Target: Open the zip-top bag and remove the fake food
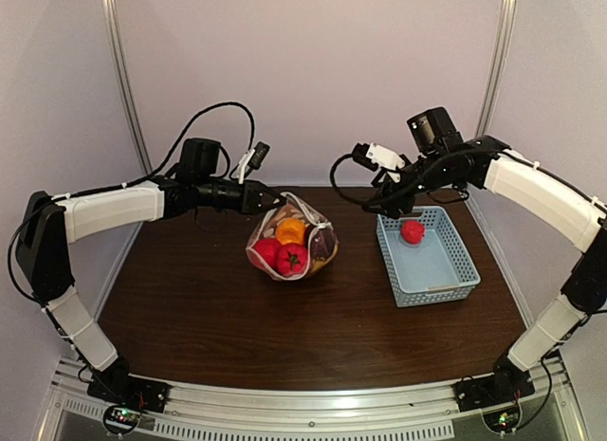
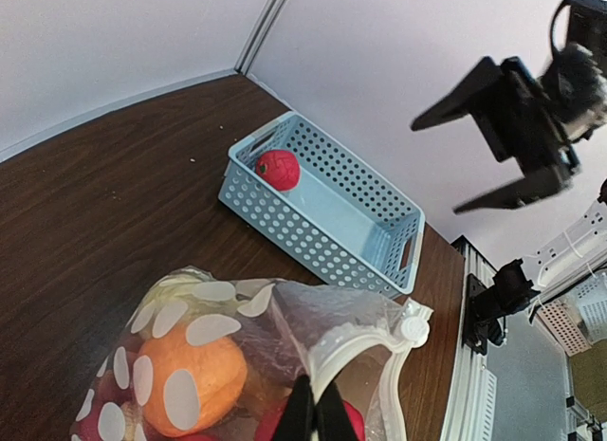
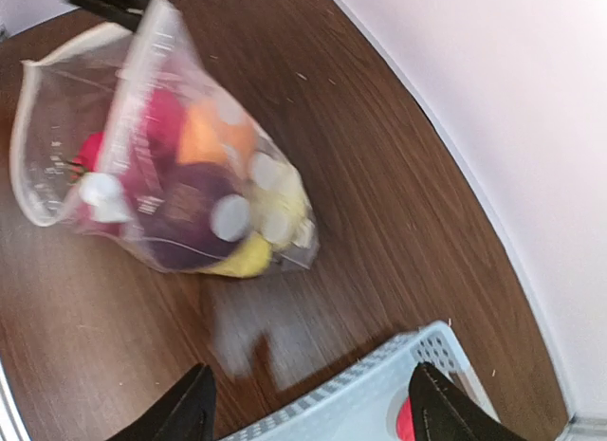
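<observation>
The zip-top bag (image 1: 294, 237) lies mid-table with its white zip rim pulled open; red, orange, yellow and dark purple fruits show inside. It also shows in the left wrist view (image 2: 285, 346) and the right wrist view (image 3: 171, 147). My left gripper (image 2: 318, 413) is shut on the bag's white zip strip (image 2: 365, 341) and holds that edge up; it shows in the top view (image 1: 270, 198). My right gripper (image 1: 391, 206) is open and empty above the far left corner of the light-blue basket (image 1: 446, 270), where one red fruit (image 1: 412, 231) lies.
The basket (image 2: 379, 223) stands to the right of the bag, its red fruit (image 2: 277, 169) at the far end. In the right wrist view the basket rim (image 3: 379, 384) sits between my open fingertips (image 3: 194, 408). Purple walls close the back and sides.
</observation>
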`<state>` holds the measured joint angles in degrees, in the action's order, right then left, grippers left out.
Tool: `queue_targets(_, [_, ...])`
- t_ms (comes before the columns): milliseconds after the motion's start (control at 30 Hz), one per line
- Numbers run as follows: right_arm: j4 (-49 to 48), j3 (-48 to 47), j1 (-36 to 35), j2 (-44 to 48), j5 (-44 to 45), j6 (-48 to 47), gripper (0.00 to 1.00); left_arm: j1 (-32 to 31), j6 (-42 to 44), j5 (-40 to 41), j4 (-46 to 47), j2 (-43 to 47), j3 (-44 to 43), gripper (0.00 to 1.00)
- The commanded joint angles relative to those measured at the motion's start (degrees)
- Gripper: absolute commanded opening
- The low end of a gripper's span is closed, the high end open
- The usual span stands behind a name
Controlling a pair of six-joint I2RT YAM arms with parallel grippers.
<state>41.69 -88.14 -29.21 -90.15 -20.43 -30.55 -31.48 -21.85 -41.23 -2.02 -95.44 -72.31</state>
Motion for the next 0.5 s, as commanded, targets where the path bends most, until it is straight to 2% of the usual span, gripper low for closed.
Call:
queue_targets(0, [1.36,-2.51,-9.46,0.84,-1.68,-4.43,0.67,0.55,1.19,-0.3,0.34,1.36,0.42,0.0])
queue_targets(133, [4.57,-7.84,-16.83,-3.88,0.85,-5.14,0.61,0.55,0.85,-0.86,0.44,0.76,0.25,0.0])
queue_targets(267, [4.68,-10.29,-22.14,-8.04,4.79,-7.39,0.59,0.55,0.71,-0.97,0.44,0.44,0.33,0.0])
queue_targets(467, [2.44,-12.82,-25.97,-12.8,9.73,-8.24,0.54,0.55,0.66,-1.17,0.43,-0.02,0.33,0.0])
